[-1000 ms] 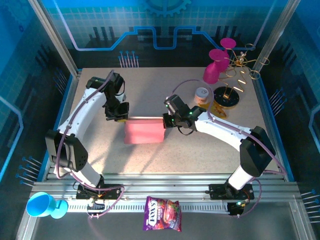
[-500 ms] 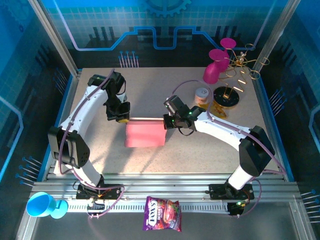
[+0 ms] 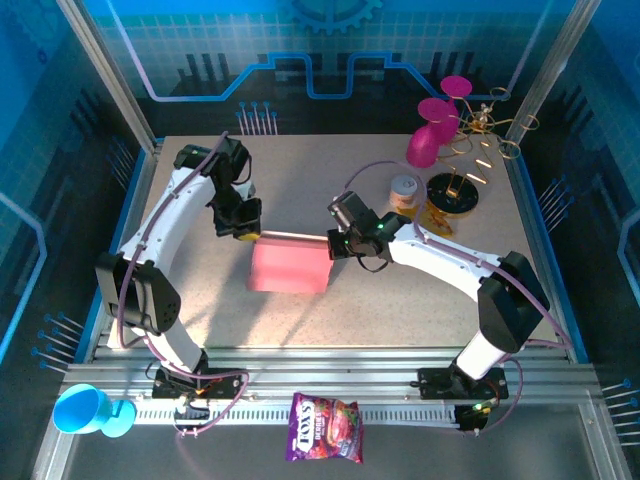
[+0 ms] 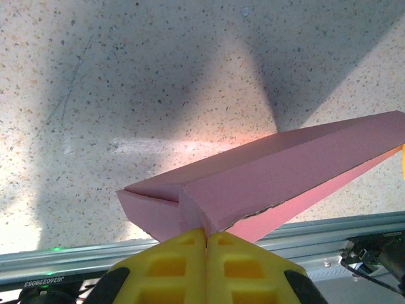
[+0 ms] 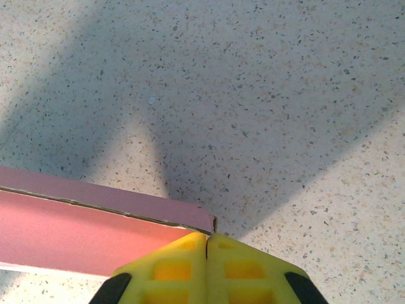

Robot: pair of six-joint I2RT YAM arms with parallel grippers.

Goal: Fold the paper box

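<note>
The paper box [image 3: 290, 265] is a flat pink rectangular box held up above mid-table by both grippers. My left gripper [image 3: 246, 234] is at its far left corner and my right gripper [image 3: 332, 243] at its far right corner. In the left wrist view the yellow fingertips [image 4: 190, 244] are pressed together, with my left gripper [image 4: 206, 231] pinching a folded corner of the box [image 4: 285, 164]. The right wrist view shows my right gripper [image 5: 207, 235] shut as well, its tips gripping the box's [image 5: 82, 228] corner edge. The box's thin card edge is pinched between each pair of fingers.
Two magenta cups [image 3: 435, 135], a small tin [image 3: 404, 190], a black round stand [image 3: 455, 192] and gold wire pieces [image 3: 495, 125] crowd the far right corner. A purple snack bag [image 3: 325, 427] and a blue cup [image 3: 85, 410] lie beyond the near rail.
My left gripper has barely moved at the box's far left corner, and the box is in nearly the same place. The right arm has stayed put.
</note>
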